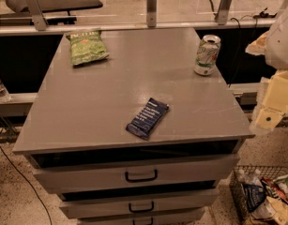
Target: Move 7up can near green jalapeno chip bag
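Silver-white, the 7up can stands at the back right corner of the table. The green jalapeno chip bag lies well apart at the back left. The gripper hangs beside the table's right edge. It is spread wide.

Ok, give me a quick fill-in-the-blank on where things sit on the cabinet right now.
In the camera view, the 7up can stands upright near the back ____ corner of the cabinet top. The green jalapeno chip bag lies near its back ____ corner. The flat packet near the front edge is dark ____. The gripper hangs beyond the top's ____ edge, away from the can.
Missing words: right; left; blue; right.
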{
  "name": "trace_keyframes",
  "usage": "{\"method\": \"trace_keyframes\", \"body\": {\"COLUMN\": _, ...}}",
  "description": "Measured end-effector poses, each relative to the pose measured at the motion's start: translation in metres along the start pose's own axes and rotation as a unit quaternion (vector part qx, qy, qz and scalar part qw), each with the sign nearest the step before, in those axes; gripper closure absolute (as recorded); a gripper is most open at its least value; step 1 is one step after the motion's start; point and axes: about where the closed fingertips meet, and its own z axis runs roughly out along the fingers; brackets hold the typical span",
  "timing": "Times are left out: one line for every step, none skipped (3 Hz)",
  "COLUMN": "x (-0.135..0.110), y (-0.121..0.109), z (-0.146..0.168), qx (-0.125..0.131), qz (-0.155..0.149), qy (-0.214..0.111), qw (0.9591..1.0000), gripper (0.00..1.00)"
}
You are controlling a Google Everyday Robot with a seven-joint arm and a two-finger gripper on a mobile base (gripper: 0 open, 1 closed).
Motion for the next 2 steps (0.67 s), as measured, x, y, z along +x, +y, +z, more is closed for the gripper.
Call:
{"method": "trace_keyframes", "body": {"x": 0.0, "y": 0.0, "z": 0.0, "qx": 0.0, "qz": 0.0, "qy": 0.0, "qw": 1.0, "gripper": 0.0}}
{"method": "trace_keyframes", "body": {"x": 0.005, "y": -0.021, "z": 0.009, "qx": 0.011, "qz": 0.022, "qy": -0.026, "qw": 0.9994, "gripper": 0.0}}
